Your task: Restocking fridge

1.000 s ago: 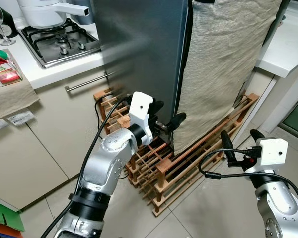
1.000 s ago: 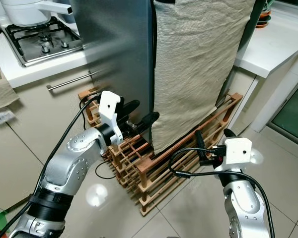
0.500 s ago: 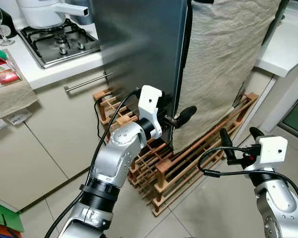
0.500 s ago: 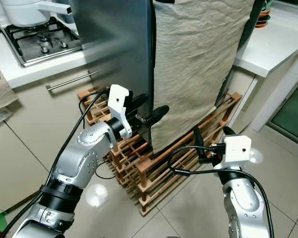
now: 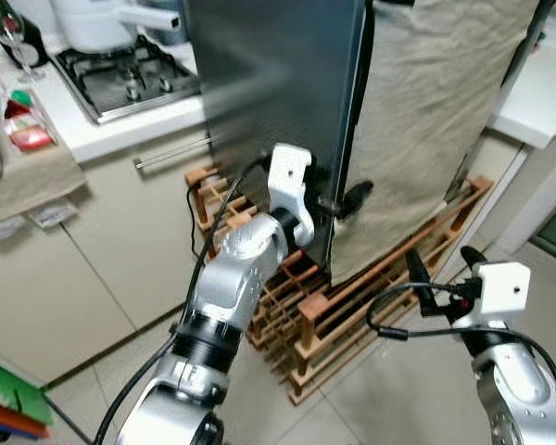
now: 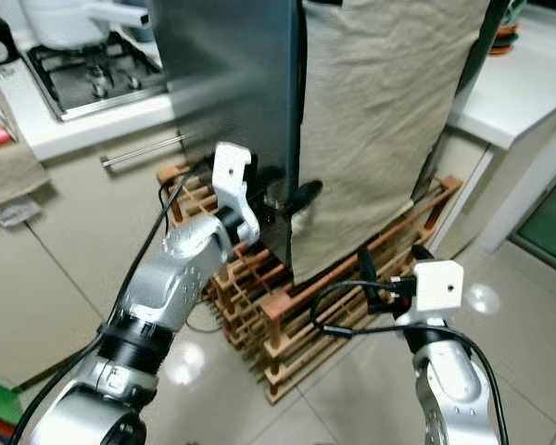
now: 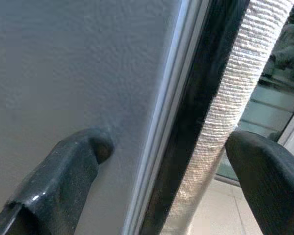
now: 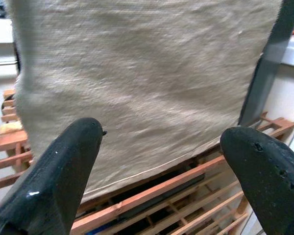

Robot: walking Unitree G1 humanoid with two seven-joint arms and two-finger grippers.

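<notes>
The fridge (image 5: 278,83) is a tall grey steel box with a beige cloth (image 5: 435,120) hanging over its front door. My left gripper (image 5: 338,199) is open at the fridge's front corner, low down. In the left wrist view one finger (image 7: 73,166) lies against the grey side wall, and the other finger (image 7: 264,171) sits on the cloth side, with the dark door seam between them. My right gripper (image 5: 442,264) is open, low at the right, a short way from the cloth (image 8: 137,73) and holding nothing.
A wooden wine rack (image 5: 352,306) lies on the tiled floor under and before the fridge. A gas hob (image 5: 130,74) and cabinets with a bar handle (image 5: 171,153) stand at the left. A white counter (image 5: 537,93) is at the right.
My left gripper has reached forward and up to the fridge's corner, and its fingers now straddle the door edge. The view has shifted a little. The right arm has hardly moved.
</notes>
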